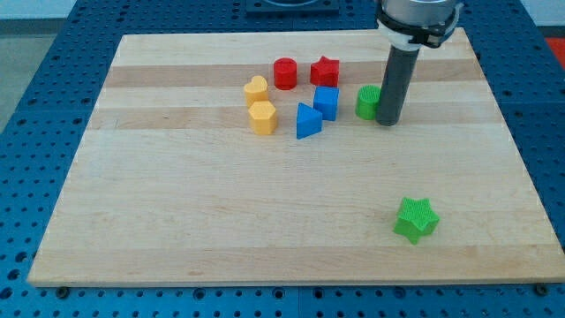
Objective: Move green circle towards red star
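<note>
The green circle (366, 102) sits on the wooden board toward the view's upper right. My tip (387, 122) rests on the board right against the circle's right side and hides part of it. The red star (325, 71) lies up and to the left of the green circle, near the view's top. The rod rises from the tip to the arm's collar at the top edge of the view.
A red circle (284, 73) lies left of the red star. A blue cube (326, 102) and a blue triangle (307, 121) lie left of the green circle. A yellow heart (256, 89) and a yellow hexagon (262, 117) lie further left. A green star (416, 219) lies at the lower right.
</note>
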